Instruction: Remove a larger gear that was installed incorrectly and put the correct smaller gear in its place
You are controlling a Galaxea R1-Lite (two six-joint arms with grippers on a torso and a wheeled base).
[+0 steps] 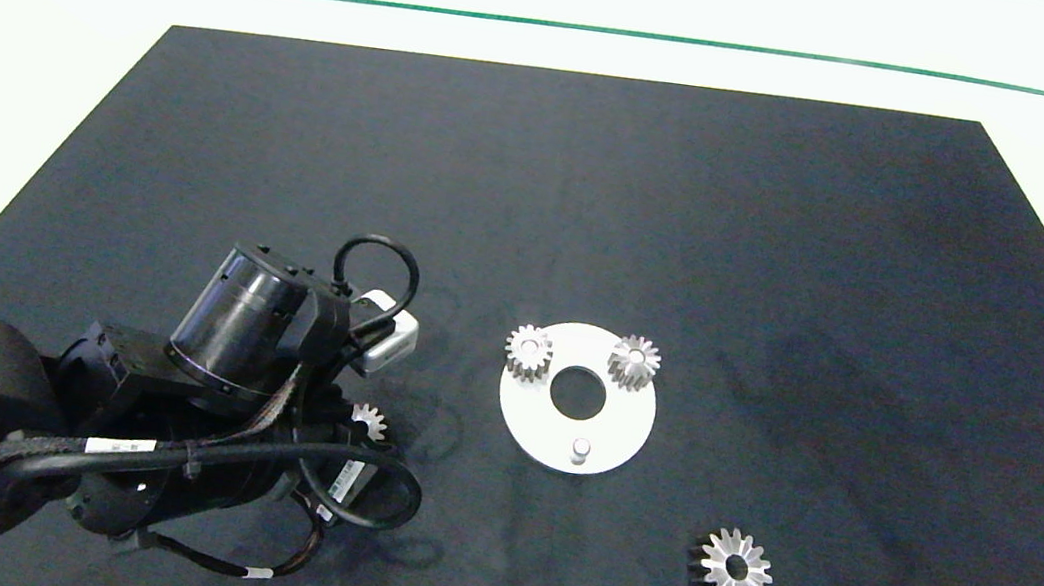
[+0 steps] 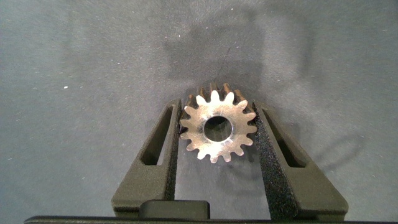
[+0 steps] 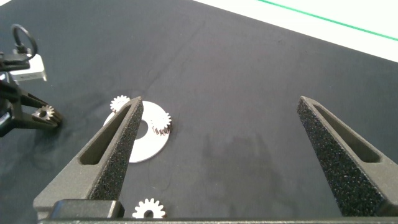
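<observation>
Jaws of the left gripper (image 2: 219,127) pinch the smaller gear (image 2: 217,127); right gripper (image 3: 221,130) jaws spread wide.

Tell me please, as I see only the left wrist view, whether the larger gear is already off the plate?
Observer: Yes, the larger gear lies on the mat, apart from the white plate.
Operator: Is a peg free for the smaller gear in my left gripper?
Observer: One bare peg; two small gears fill the others.
Operator: And the right gripper?
Observer: It hangs open at the mat's right edge, holding nothing.
</observation>
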